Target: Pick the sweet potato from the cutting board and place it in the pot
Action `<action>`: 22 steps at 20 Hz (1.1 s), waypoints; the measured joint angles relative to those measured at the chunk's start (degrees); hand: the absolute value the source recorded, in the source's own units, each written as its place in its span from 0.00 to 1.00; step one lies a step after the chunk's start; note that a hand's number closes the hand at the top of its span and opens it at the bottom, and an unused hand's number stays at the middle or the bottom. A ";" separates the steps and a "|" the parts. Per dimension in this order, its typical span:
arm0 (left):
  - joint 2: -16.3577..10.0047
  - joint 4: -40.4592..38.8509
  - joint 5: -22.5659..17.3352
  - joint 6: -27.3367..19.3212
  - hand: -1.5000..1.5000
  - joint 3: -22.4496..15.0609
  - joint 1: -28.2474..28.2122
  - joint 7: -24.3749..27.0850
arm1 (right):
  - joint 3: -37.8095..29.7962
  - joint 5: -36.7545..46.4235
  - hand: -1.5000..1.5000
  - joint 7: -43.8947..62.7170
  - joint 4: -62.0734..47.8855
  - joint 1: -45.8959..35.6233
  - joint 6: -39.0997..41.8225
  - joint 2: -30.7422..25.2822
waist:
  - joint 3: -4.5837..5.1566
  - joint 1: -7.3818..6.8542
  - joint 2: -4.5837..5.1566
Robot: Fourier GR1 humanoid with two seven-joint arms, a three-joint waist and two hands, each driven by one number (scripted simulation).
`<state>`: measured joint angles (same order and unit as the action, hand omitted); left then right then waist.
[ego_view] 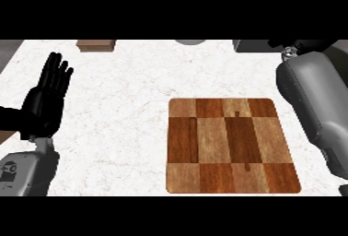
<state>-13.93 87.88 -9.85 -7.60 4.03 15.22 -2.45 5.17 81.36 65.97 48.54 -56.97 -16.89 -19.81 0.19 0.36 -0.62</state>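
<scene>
Leftmost, the left hand rests open, fingers straight up. A brown block sits at the counter's far edge. The cutting board lies bare; the sweet potato shows nowhere. Far right, the right forearm runs to the upper edge beside a dark grey object, perhaps the pot. The right hand is cut off there, so I cannot tell its state. If it carries the potato, letting go off-centre could miss the pot.

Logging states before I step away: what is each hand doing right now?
Left hand: open, holding nothing, resting at the view's left edge.
Right hand: mostly cut off at the top edge; cannot be told.
</scene>
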 measured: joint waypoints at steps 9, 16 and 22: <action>0.18 -0.73 0.13 -0.01 0.50 0.96 -0.47 0.88 | -5.32 0.79 1.00 -1.10 16.98 14.27 4.12 -3.70 | -0.14 1.45 0.00; 0.14 1.07 0.17 0.27 0.50 0.93 0.05 -1.25 | -11.71 -3.04 1.00 -5.32 28.34 28.10 3.95 -6.53 | -0.18 0.61 0.31; 1.05 0.39 0.38 1.31 0.50 1.06 -0.31 0.55 | -16.83 -5.14 1.00 -8.91 27.53 34.43 0.75 -6.57 | -0.19 -0.06 0.56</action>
<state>-12.88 88.27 -9.47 -6.29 5.09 14.92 -1.90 -11.66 76.22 57.05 76.06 -22.55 -16.14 -26.39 -0.01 0.31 -0.06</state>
